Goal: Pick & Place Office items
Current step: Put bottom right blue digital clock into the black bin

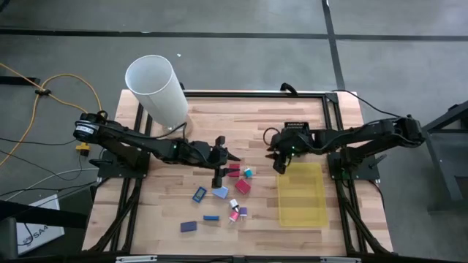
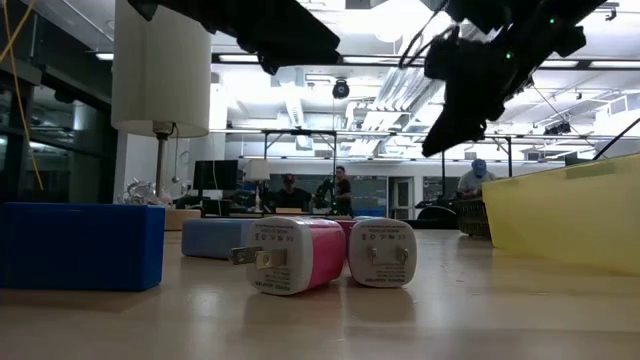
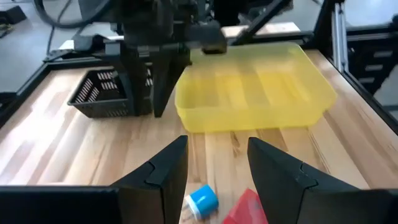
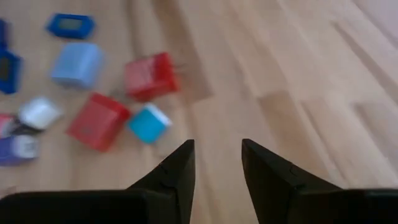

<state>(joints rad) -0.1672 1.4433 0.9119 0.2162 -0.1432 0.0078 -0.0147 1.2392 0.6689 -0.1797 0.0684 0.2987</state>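
floor (image 1: 234, 51): grey concrete, dark seam lines
ceiling (image 2: 300, 100): white, exposed ducts, bright lights
people (image 2: 341, 190): at desks, far back

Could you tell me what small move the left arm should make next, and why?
Probably lower the left end effector onto the cyan block: its fingers stand open and empty high up and a little to one side of it, and the yellow tray holds nothing yet. The right end effector hovers open near the tray.
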